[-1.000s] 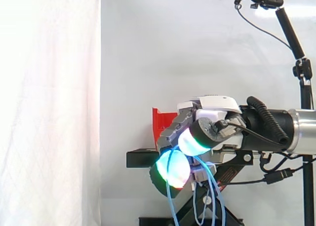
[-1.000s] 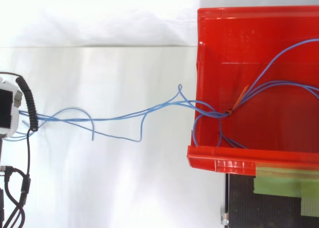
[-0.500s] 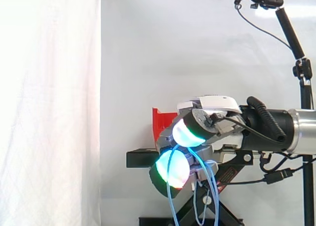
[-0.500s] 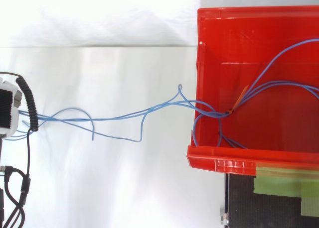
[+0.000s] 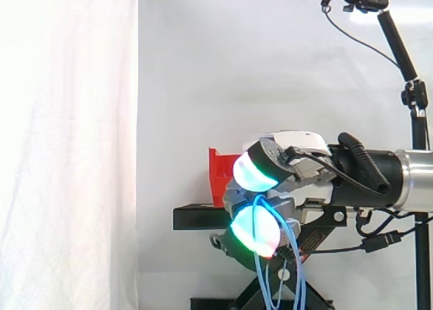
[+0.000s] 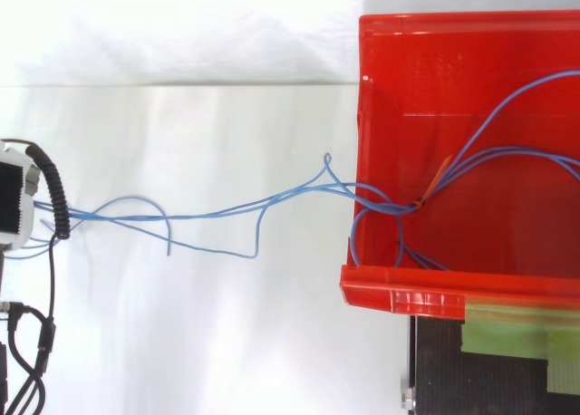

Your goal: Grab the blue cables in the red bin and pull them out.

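Observation:
In the side view my hand (image 5: 294,169) reaches in from the right, level with the black stand. Its fingers are curled, and the blue cables (image 5: 295,266) pass between an upper green-glowing fingertip (image 5: 254,173) and a lower one (image 5: 255,229), then hang down in loops. From above, the blue cables (image 6: 227,211) stretch from the arm's wrist (image 6: 14,207) at the left edge, across the white surface and over the left wall of the red bin (image 6: 390,80). Inside the bin an orange tie (image 6: 437,179) bundles them. Part of the red bin (image 5: 220,171) shows behind the hand.
The bin sits on a black stand (image 5: 196,217) with a scissor base. Green tape (image 6: 517,329) marks the stand below the bin's front wall. A camera boom (image 5: 406,59) rises at the right, and a white curtain (image 5: 67,147) hangs on the left.
The upper glowing fingertip has lifted and moved left; the lower one has shifted right. The hanging cables swung right with it. From above the cables lie as before.

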`<action>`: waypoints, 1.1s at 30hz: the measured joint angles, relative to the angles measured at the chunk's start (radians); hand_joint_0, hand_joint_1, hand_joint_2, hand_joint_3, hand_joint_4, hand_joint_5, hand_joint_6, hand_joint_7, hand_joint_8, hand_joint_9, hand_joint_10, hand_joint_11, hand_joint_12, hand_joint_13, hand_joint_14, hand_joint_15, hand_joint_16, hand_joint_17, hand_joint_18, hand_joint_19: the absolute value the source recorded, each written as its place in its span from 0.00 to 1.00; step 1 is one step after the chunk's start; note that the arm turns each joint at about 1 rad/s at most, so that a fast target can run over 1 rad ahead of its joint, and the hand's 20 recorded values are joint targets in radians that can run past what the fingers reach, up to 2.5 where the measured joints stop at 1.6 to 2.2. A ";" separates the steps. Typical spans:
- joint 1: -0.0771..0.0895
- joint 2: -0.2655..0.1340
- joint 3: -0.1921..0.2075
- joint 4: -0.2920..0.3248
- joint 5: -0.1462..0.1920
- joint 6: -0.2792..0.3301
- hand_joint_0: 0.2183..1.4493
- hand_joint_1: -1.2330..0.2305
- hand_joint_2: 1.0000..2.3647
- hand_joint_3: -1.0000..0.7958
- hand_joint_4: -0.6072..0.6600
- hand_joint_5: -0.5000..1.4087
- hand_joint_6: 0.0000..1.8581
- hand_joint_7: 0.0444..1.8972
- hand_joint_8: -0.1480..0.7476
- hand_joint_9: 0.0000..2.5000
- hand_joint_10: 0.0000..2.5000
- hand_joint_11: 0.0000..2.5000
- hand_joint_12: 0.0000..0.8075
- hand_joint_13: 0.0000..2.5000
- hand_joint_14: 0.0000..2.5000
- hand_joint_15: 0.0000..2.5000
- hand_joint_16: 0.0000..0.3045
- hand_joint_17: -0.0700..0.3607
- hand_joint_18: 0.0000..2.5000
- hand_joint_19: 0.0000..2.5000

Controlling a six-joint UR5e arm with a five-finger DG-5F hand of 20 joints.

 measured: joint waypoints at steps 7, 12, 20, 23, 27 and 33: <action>0.000 0.000 0.000 0.000 0.000 0.000 0.42 0.29 0.00 0.00 0.65 0.88 0.01 0.40 0.42 0.52 0.26 0.75 0.42 0.57 0.10 0.68 0.15 0.41 0.41 0.46; 0.000 0.000 0.000 0.000 0.000 0.000 0.48 0.24 0.00 0.00 0.62 0.88 0.01 0.42 0.41 0.52 0.25 0.77 0.38 0.57 0.07 0.70 0.14 0.39 0.39 0.47; 0.000 0.000 0.000 -0.001 0.001 0.000 0.54 0.22 0.00 0.06 0.63 0.84 0.01 0.41 0.42 0.49 0.26 0.76 0.38 0.56 0.07 0.71 0.14 0.38 0.38 0.47; 0.000 0.000 0.000 -0.001 0.000 0.000 0.55 0.22 0.00 0.08 0.64 0.83 0.01 0.41 0.41 0.49 0.27 0.76 0.38 0.56 0.07 0.70 0.14 0.38 0.38 0.48; 0.000 0.000 0.000 -0.002 0.000 0.000 0.55 0.22 0.01 0.11 0.64 0.79 0.01 0.39 0.42 0.47 0.28 0.74 0.39 0.55 0.08 0.70 0.14 0.39 0.38 0.48; 0.000 0.000 0.000 -0.002 0.000 0.000 0.55 0.22 0.01 0.11 0.64 0.77 0.01 0.38 0.42 0.47 0.28 0.74 0.39 0.55 0.09 0.70 0.14 0.39 0.38 0.48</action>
